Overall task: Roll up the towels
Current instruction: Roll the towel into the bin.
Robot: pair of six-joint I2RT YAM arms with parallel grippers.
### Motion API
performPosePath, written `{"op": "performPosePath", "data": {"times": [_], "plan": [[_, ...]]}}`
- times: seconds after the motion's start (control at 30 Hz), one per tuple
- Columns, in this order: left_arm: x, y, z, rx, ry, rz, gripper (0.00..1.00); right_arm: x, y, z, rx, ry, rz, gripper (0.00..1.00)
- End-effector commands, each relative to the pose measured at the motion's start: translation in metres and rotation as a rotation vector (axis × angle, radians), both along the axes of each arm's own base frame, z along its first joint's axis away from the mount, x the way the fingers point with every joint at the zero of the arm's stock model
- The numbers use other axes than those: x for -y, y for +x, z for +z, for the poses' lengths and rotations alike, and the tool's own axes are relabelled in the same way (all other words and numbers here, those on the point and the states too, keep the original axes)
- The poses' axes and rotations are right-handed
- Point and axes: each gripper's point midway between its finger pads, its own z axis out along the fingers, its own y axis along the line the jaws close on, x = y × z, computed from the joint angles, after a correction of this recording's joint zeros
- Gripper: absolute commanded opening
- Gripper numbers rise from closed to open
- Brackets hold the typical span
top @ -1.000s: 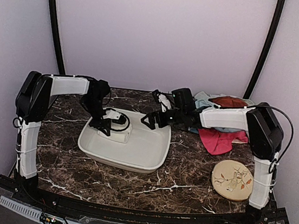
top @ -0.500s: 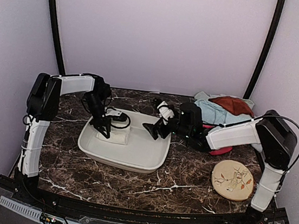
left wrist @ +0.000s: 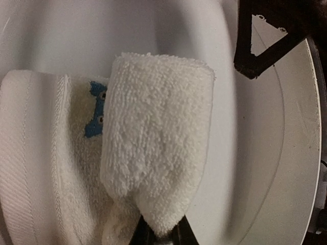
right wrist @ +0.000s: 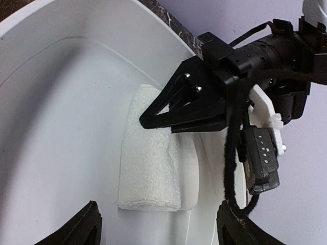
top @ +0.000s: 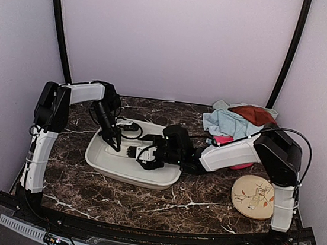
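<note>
A cream-white towel (left wrist: 153, 153) of soft terry with a small blue mark lies inside the rectangular white plastic basin (top: 127, 176), which stands on the dark marble-patterned desk (top: 113, 191) left of centre. From above, the towel is mostly hidden under the two arms. The left wrist view shows it plainly: one end is rolled up into a thick roll lying over the flat remainder, and the blue mark peeks out beside the roll.

The left tool (left wrist: 159, 236) is clenched on the cream-white towel, its fingertips pinching the cloth at the roll's near end. The right wrist view shows this grip from the other side, with the black fingers drawn together to a point on the roll.

The right tool (right wrist: 157, 219) is released. Its two fingers stand wide apart low in the basin, with the roll just ahead of them and nothing between them. The left wrist view catches only one of its black fingers, at the upper right corner.

Only the overhead view shows the rest. A light blue towel (top: 223, 124), a rust-brown towel (top: 251, 113) and a bright pink towel (top: 223, 140) lie heaped at the back right of the desk. A round beige disc (top: 254, 196) with a leaf pattern lies near the right arm's base.
</note>
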Motion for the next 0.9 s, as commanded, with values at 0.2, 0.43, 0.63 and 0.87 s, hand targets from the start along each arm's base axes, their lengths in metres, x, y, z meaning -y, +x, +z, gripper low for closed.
{"op": "performPosePath", "data": {"times": [0.2, 0.43, 0.63, 0.87], "plan": [[0.000, -0.009, 0.001, -0.086, -0.009, -0.004, 0.00, -0.034, 0.006, -0.036, 0.116, -0.158, 0.094, 0.74], [0.000, -0.011, 0.007, -0.087, -0.031, 0.001, 0.00, -0.040, 0.037, -0.065, 0.135, -0.217, -0.008, 0.62], [0.000, -0.013, 0.015, -0.067, -0.052, -0.004, 0.12, -0.042, 0.046, -0.064, 0.047, -0.221, -0.072, 0.34], [-0.009, 0.035, 0.049, 0.123, -0.154, 0.152, 0.59, -0.046, 0.020, -0.060, -0.298, -0.208, -0.041, 0.11]]}}
